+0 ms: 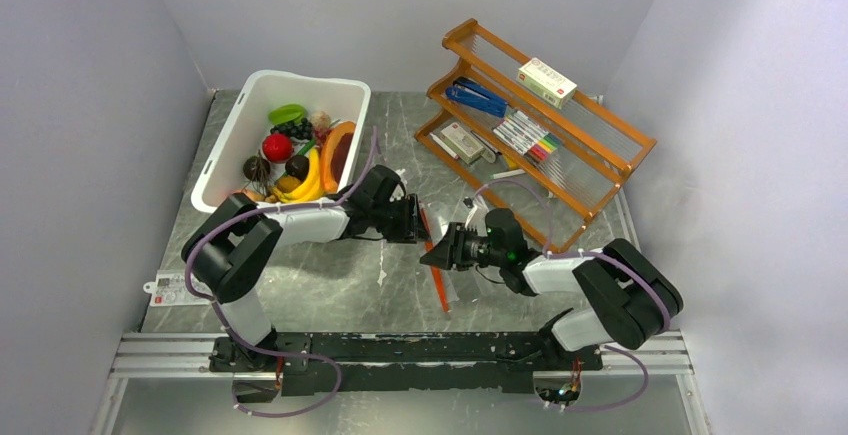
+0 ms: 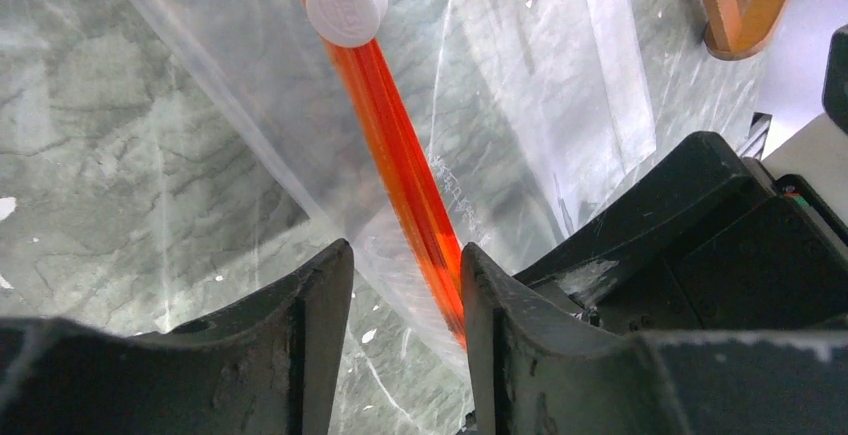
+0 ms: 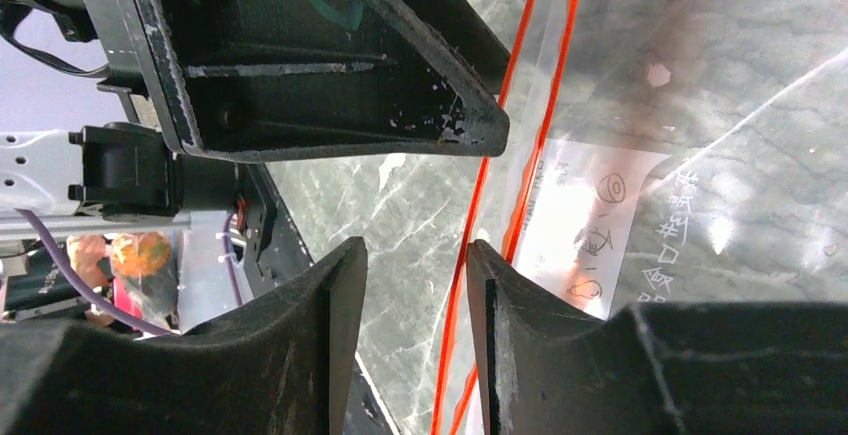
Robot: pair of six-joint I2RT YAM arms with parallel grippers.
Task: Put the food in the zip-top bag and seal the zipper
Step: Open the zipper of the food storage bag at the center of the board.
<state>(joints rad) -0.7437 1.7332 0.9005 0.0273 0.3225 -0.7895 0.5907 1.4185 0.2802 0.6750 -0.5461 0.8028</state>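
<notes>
The food point(image 1: 300, 160) lies in a white bin point(image 1: 232, 145) at the back left: yellow bananas point(image 1: 312, 181), a red fruit point(image 1: 277, 147), dark grapes point(image 1: 297, 129) and an orange-rimmed slab point(image 1: 338, 153). The clear zip-top bag point(image 2: 560, 85) lies flat mid-table between both arms. My left gripper point(image 2: 405, 255) is open, and the orange-red zipper point(image 2: 400, 155) runs between its fingers, close against the right one. The white slider point(image 2: 345, 5) sits further along the strip. My right gripper point(image 3: 415, 247) is open too, facing the left one, with one lip of the zipper point(image 3: 452, 305) in its gap. The white label point(image 3: 590, 225) shows beside it.
A wooden rack point(image 1: 590, 170) with markers, pens and small boxes stands at the back right, close behind the right arm. A small card point(image 1: 175, 288) lies at the table's left edge. The mounting rail point(image 1: 400, 350) runs along the near edge.
</notes>
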